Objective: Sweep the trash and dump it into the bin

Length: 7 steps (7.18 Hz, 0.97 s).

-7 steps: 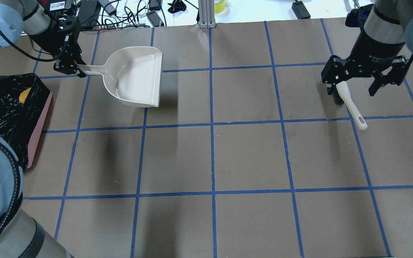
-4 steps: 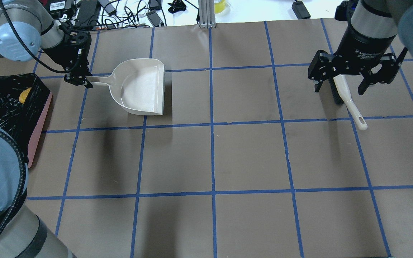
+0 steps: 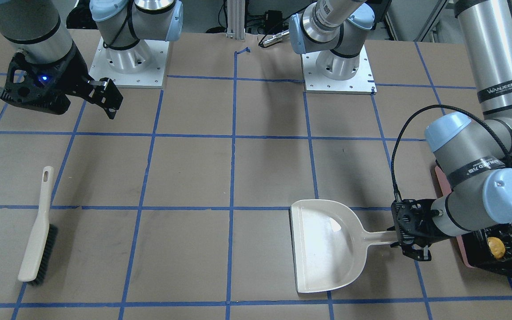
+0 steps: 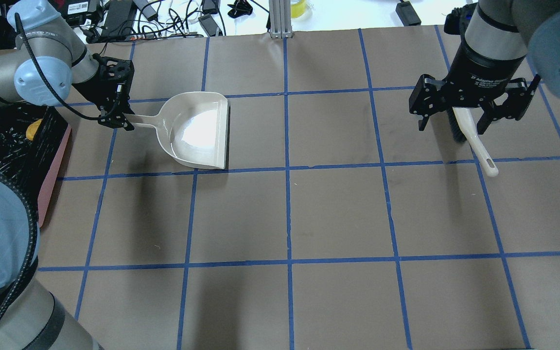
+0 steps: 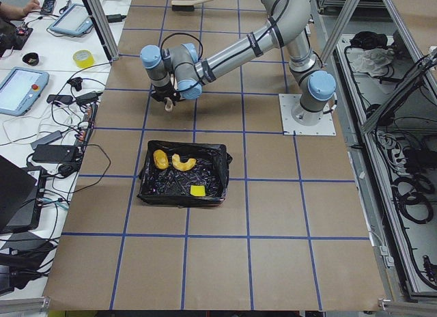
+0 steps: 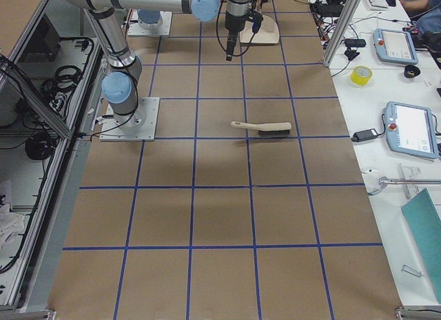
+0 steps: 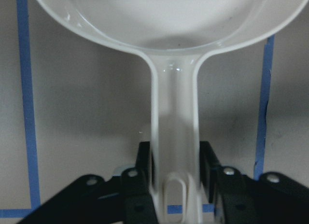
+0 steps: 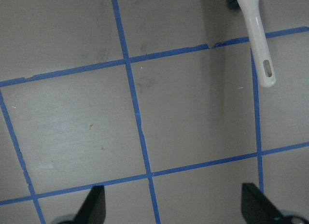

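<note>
Left end effector [image 4: 116,121] gripping dustpan [image 4: 197,131], right end effector [image 4: 451,125] spread empty, side view shows trash [image 5: 183,162] in bin [image 5: 181,198]

Brown tabletop [image 4: 338,214] gridded with blue tape [image 4: 288,214], white side bench [image 5: 48,47] (cables [image 4: 178,17], tablets [image 5: 22,89]), aluminium post [image 4: 280,19].

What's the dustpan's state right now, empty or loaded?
Empty. The dustpan shows only bare beige inside in the overhead and front views; the lump, rind and sponge lie in the bin.
</note>
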### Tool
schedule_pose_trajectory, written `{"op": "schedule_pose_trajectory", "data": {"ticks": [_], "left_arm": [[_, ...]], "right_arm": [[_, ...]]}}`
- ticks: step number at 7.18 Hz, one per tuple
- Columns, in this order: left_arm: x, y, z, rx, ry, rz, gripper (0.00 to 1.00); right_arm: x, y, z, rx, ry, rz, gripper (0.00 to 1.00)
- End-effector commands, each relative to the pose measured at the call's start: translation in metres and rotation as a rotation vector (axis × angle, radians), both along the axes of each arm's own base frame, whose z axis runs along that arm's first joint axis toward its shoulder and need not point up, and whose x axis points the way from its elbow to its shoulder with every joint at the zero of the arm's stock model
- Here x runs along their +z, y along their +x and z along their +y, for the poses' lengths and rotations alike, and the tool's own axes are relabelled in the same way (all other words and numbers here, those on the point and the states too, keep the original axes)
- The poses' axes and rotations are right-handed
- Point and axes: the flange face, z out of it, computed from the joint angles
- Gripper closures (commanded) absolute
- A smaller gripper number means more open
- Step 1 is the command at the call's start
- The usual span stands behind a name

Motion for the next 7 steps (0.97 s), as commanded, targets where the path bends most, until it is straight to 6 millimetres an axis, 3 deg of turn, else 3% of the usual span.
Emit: {"op": "schedule_pose_trajectory", "data": {"ticks": [1, 3, 5, 7], "left_arm": [[0.008, -0.002, 0.001, 0.01, -0.013, -0.001, 0.19], [0.054, -0.028, 0.009, 0.057, -0.045, -0.019, 0.19], [0.099, -0.083, 0.034, 0.188, -0.002, -0.023, 0.19], [0.127, -0.149, 0.061, 0.356, 0.007, -0.041, 0.19]], "right_arm": [[-0.005, 0.001, 0.002, 0.003, 0.008, 0.001, 0.01], [0.004, 0.005, 0.003, 0.003, -0.027, -0.018, 0.0], [0.002, 0.008, 0.002, 0.006, -0.028, -0.04, 0.0], [0.002, 0.008, 0.002, 0.004, -0.029, -0.04, 0.0]]}}
